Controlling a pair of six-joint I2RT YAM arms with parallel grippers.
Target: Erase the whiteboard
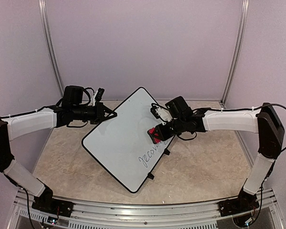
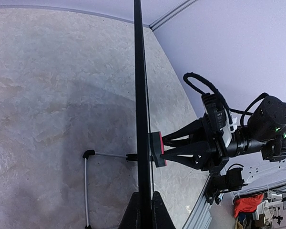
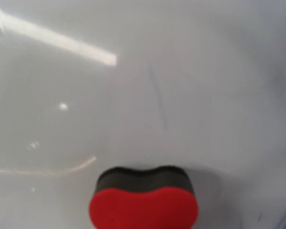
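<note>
L gripper (image 1: 111, 115): fingers clenched on upper-left rim of whiteboard (image 1: 121, 143), which stands tilted on table (image 1: 205, 167) btwn the two arms. R gripper (image 2: 165, 149): grasping red eraser (image 3: 143, 207), pressed vs. board face, just above dark handwriting (image 1: 150, 157).

A beige marbled tabletop (image 1: 205, 162) lies under pale lilac walls (image 1: 143, 43); slim metal posts (image 1: 234, 52) stand in the back corners; a grey slotted rail (image 1: 148, 212) runs along the near edge; a red eraser block (image 3: 143, 207) has a dark felt layer.
</note>
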